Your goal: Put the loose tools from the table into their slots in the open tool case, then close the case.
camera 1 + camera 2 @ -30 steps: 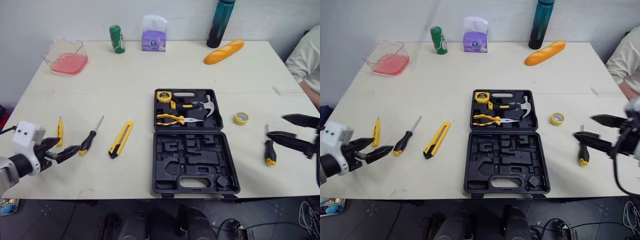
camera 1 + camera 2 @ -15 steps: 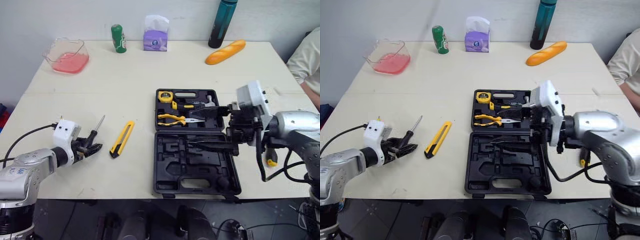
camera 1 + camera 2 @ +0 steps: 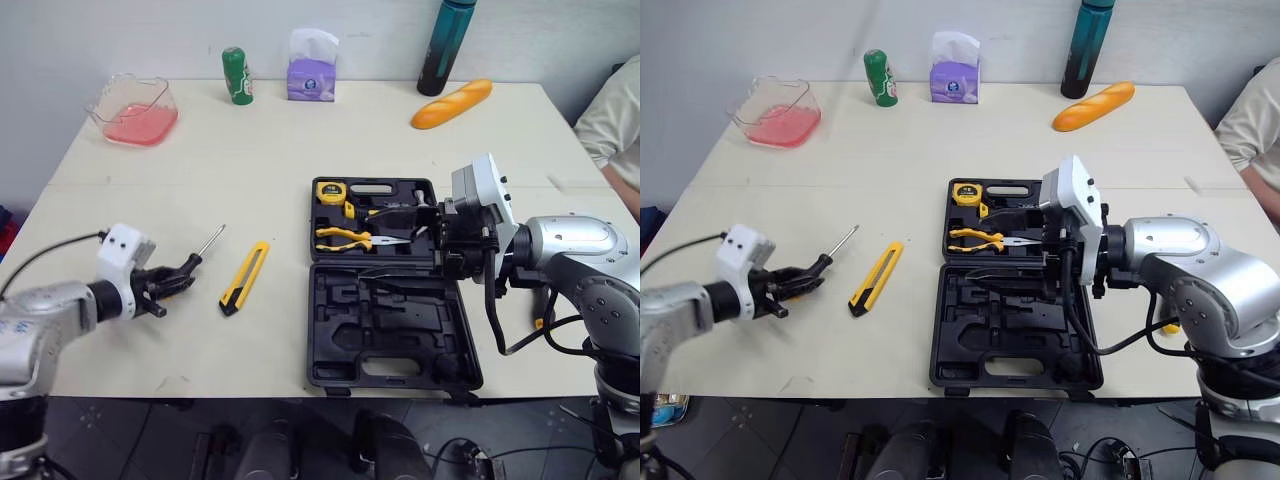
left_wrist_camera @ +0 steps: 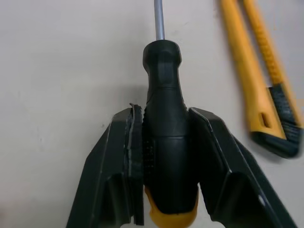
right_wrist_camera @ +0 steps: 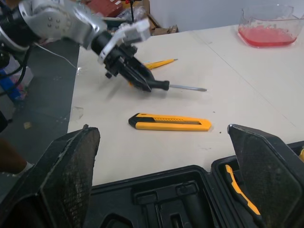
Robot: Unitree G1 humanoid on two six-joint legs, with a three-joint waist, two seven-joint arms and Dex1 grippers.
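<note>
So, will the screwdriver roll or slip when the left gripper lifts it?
The screwdriver looks stiff: metal shaft, hard handle. Its handle seems round, so it may roll if set down. The left gripper clamps the handle from both sides, so slipping seems unlikely.

1. Open tool case lies near the front edge of the table. Tape measure and pliers sit in its far half.
2. Right gripper over the case, fingers spread wide.
3. Left gripper clamped on the handle of the screwdriver, shaft angled toward the far side.
4. Utility knife flat on the table between screwdriver and case, touching neither.
5. Far edge: pink-filled container, green bottle, tissue pack, dark bottle, baguette.
</note>
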